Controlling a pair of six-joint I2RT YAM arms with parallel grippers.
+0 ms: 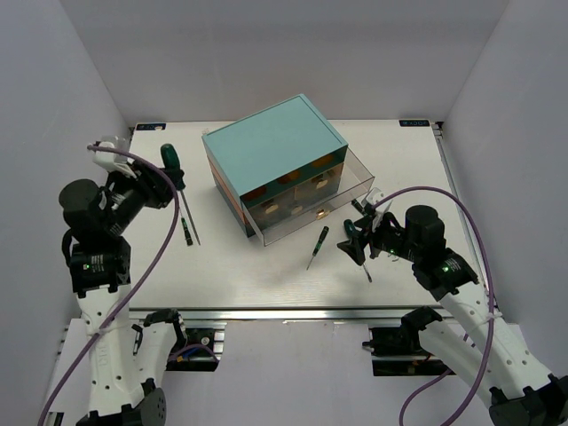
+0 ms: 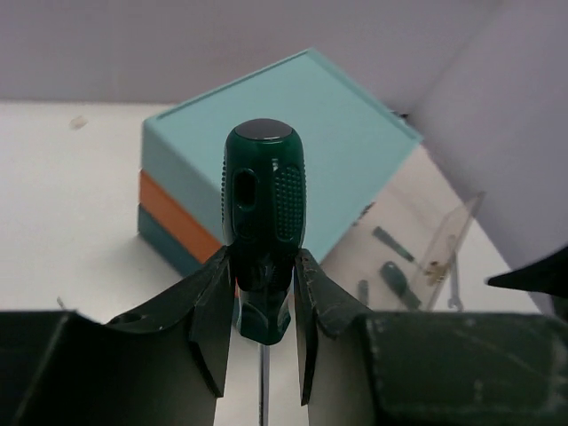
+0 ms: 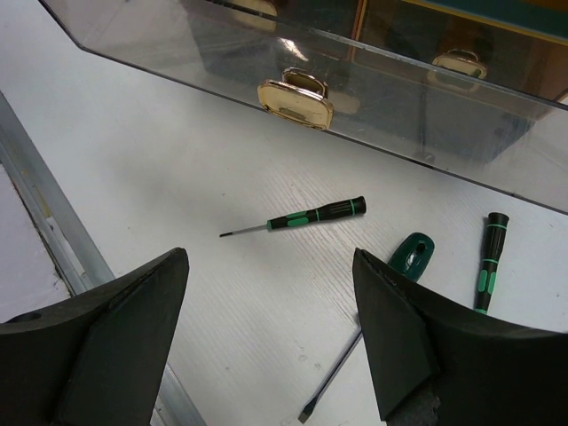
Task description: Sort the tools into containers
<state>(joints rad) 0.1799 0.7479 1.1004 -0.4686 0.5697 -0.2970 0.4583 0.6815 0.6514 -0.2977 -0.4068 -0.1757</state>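
Our left hand (image 2: 264, 319) is clamped on the neck of the large screwdriver (image 2: 262, 191), its handle pointing up, with the teal-topped chest (image 1: 275, 146) ahead. Our right hand (image 3: 271, 342) hangs with fingers (image 3: 115, 346) wide apart and nothing between them. Just ahead of it one clear drawer (image 1: 353, 182) stands pulled out, and the tools near it lie outside on the worktop (image 3: 177, 195): a small screwdriver (image 3: 302, 217) straight ahead, a teal-handled screwdriver (image 3: 413, 255) by one finger, and a second small screwdriver (image 3: 486, 262) just past that. The other drawers are shut, and the dark labels (image 1: 414, 122) at the worktop's far corners are too small to read.
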